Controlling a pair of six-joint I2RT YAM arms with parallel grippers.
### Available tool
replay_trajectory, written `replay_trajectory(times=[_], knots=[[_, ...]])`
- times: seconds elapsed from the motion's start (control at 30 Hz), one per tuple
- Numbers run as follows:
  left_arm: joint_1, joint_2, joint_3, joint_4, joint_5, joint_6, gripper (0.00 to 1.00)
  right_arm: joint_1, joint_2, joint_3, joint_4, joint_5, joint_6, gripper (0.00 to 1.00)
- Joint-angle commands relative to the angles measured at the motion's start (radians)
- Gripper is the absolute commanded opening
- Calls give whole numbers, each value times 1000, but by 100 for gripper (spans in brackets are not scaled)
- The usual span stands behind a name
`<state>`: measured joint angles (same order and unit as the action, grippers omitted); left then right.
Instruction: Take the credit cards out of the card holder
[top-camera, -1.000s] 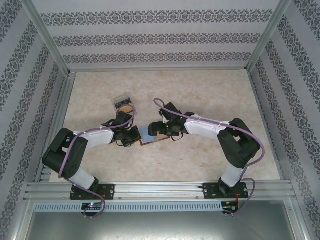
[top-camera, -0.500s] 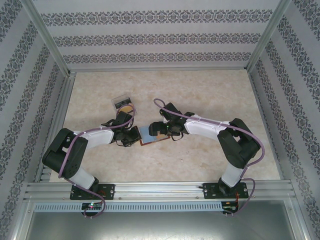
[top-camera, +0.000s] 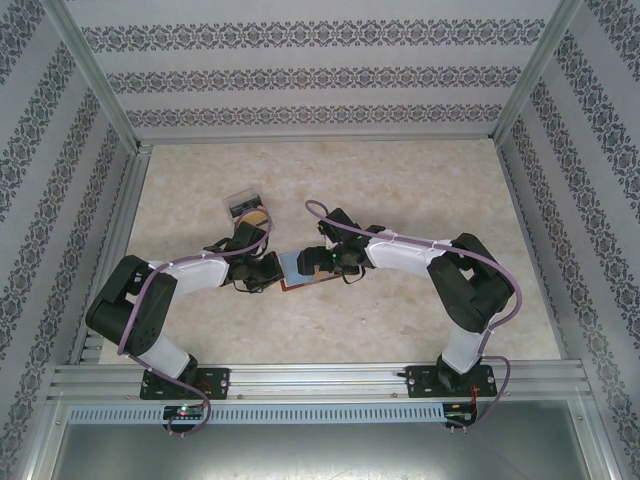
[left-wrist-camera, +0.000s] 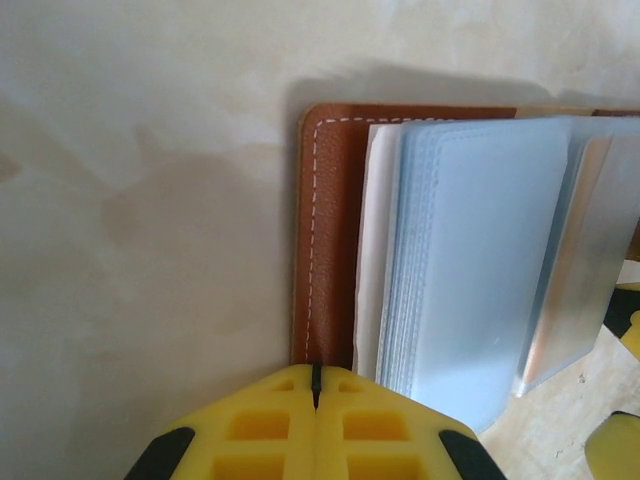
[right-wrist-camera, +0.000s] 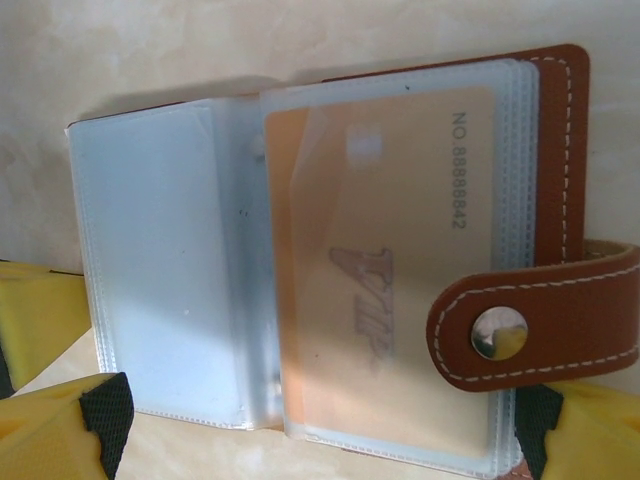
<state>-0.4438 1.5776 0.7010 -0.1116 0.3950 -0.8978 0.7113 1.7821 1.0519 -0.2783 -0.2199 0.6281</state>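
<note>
The brown card holder (top-camera: 300, 270) lies open on the table between both grippers. In the left wrist view its stitched brown cover (left-wrist-camera: 328, 230) and a stack of clear blue-grey sleeves (left-wrist-camera: 480, 250) show. My left gripper (left-wrist-camera: 316, 375) is shut, its yellow tips resting on the cover's near edge. An orange card (right-wrist-camera: 385, 270) marked VIP sits inside a clear sleeve, and the snap strap (right-wrist-camera: 540, 325) lies over its right side. My right gripper (right-wrist-camera: 330, 435) is open, with one yellow finger on each side of the holder. From above, the left gripper (top-camera: 266, 270) and the right gripper (top-camera: 326, 262) flank the holder.
A small clear plastic box (top-camera: 242, 203) with a tan card in it lies just behind the left gripper. Patterned walls and an aluminium frame (top-camera: 105, 225) enclose the beige table (top-camera: 420, 190).
The right arm's elbow has shifted slightly to the left. The holder and the left arm have hardly moved.
</note>
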Motion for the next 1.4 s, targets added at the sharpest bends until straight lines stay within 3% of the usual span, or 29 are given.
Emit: replay_trajectory(times=[0.0,0.6,1.07,1.17,1.37], knots=[[-19,41,-6,-60,-9,16,0,17,14,23,16,-36,1,98],[-27,52,-1,-58,-3,17,0,39,-65,55,4,-54,-1,98],[-29,48,-8,-54,-2,17,0,47,-48,48,146,-218,81,97],[-29,48,-8,-53,-4,17,0,43,-48,50,107,-169,66,93],[-29,50,-8,-51,-4,16,0,40,-21,65,44,-118,9,74]])
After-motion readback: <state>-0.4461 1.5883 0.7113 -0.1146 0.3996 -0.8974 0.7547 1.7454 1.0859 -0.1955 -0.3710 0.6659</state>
